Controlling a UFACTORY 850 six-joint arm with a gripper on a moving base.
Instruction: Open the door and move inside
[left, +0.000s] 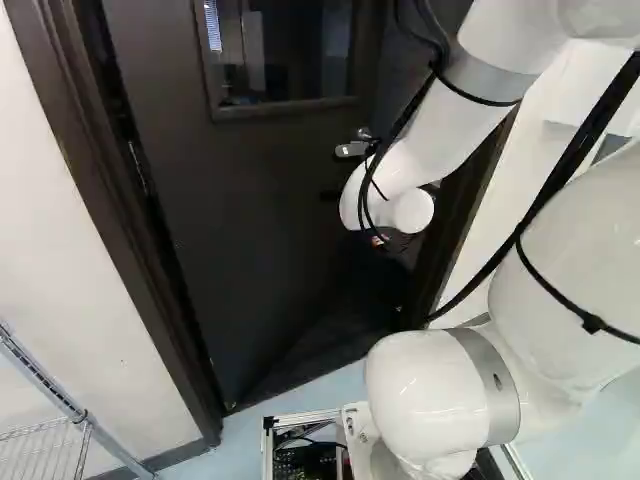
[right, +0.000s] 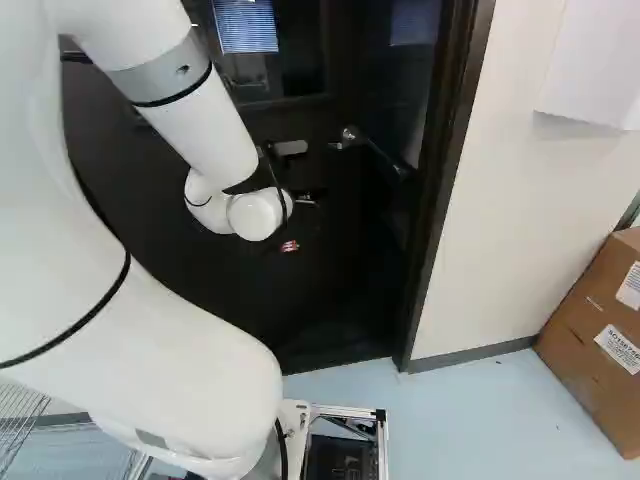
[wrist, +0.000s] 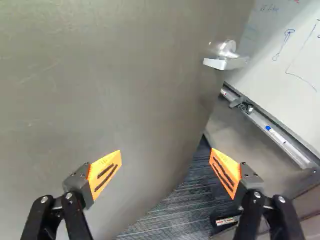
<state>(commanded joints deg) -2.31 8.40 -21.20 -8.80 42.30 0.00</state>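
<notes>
The gripper (right: 290, 246) is in front of the dark door (left: 260, 230), below the silver lever handle (right: 290, 148); the arm's wrist partly hides it. In the wrist view the gripper (wrist: 165, 172) has its orange-padded fingers wide apart, with nothing held between them. The grey door face (wrist: 100, 90) lies ahead of and behind one finger, while the other finger is past the door's free edge. Ahead, near that edge, is the handle (wrist: 222, 63), not touched by the fingers. The door stands ajar, swung away from the base.
Through the gap show a whiteboard (wrist: 287, 55) with its tray (wrist: 272, 131) and striped carpet (wrist: 175, 212). Dark door frame (right: 447, 190) borders the doorway. A wire shelf (left: 45, 450) stands left of it, a cardboard box (right: 595, 340) to the right.
</notes>
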